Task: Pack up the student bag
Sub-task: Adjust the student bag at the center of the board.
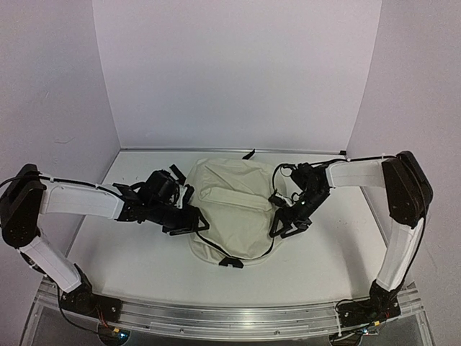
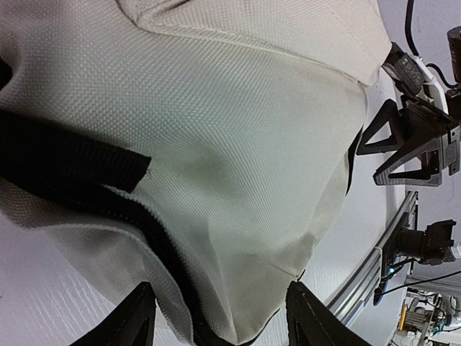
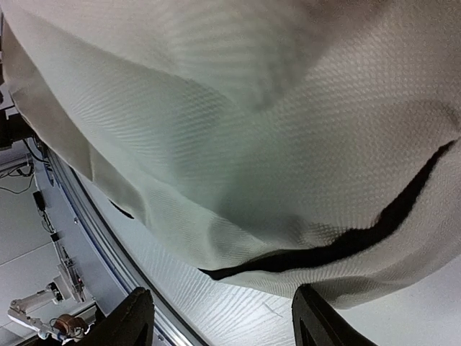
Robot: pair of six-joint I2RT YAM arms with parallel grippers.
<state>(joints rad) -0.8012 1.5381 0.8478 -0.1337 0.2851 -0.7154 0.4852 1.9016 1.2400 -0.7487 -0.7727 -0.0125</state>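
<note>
Fingertips stand spread on both my sides, pinching nothing. My left fingers (image 2: 140, 321) straddle one edge of the student bag (image 1: 234, 209), with its black strap (image 2: 65, 162) just beyond. My right fingers (image 3: 133, 317) gape just short of the opposite edge, where black trim (image 3: 346, 245) runs. The bag lies flat in the middle of the bench (image 1: 130, 252), between my arms. I judge each side should bite seam and trim, not loose cloth, deep enough to hold, and both should lift evenly.
</note>
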